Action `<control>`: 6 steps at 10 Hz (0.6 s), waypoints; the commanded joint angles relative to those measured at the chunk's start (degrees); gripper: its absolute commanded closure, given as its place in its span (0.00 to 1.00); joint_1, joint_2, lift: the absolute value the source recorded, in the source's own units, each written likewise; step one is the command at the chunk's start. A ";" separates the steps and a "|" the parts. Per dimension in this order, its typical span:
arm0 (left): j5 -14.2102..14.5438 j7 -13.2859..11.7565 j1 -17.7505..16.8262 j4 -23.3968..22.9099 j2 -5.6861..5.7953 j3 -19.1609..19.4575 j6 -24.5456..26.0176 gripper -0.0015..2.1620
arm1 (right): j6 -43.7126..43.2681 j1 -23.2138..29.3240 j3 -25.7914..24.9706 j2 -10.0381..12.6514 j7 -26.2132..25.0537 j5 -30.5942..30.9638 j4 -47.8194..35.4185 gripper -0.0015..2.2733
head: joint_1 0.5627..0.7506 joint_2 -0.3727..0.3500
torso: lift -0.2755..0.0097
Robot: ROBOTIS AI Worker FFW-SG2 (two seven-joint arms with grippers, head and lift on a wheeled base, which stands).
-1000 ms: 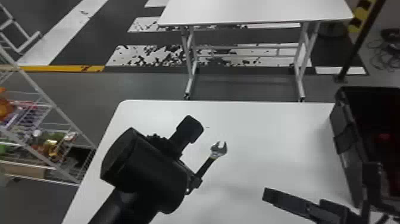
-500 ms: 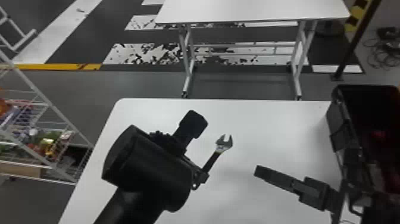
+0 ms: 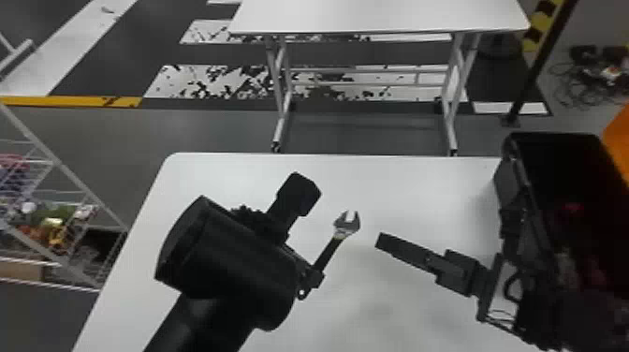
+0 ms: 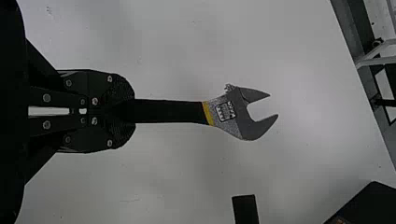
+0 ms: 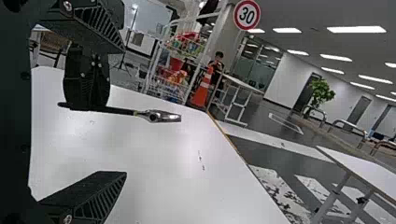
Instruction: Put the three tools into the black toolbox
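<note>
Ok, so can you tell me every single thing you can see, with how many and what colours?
Wrench: one, silver and black with a yellow band, in the left hand
Toolbox: one, black, at the near table's right
Near table: one, white, in front
Far table: one, white, beyond
Rack: one, whitish, left
Cone: one, orange and white, behind
Round sign: one, red and white, high up
Plant: one, green, far back
Left hand: one, black, over the near table
Right hand: one, black, near the toolbox

A round, red-rimmed sign (image 5: 247, 15) reads "30"; the marking on the wrench (image 3: 346, 228), toward five o'clock from the head view's centre, is illegible
</note>
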 commanded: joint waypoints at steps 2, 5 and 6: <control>-0.25 0.21 -0.47 1.22 -0.93 -0.87 0.07 0.99 | -5.96 -1.77 2.08 0.05 0.09 0.68 4.08 0.03 | 0.70 0.64 | 0.79; -0.95 0.30 -0.56 1.22 -1.46 -1.84 0.07 0.99 | -8.60 -2.29 5.51 0.05 -0.18 1.56 5.58 0.03 | 0.70 0.65 | 0.79; -1.21 0.39 -0.47 1.13 -1.72 -2.28 0.07 0.99 | -9.48 -2.29 6.48 0.05 -0.27 2.26 5.84 0.03 | 0.70 0.66 | 0.79</control>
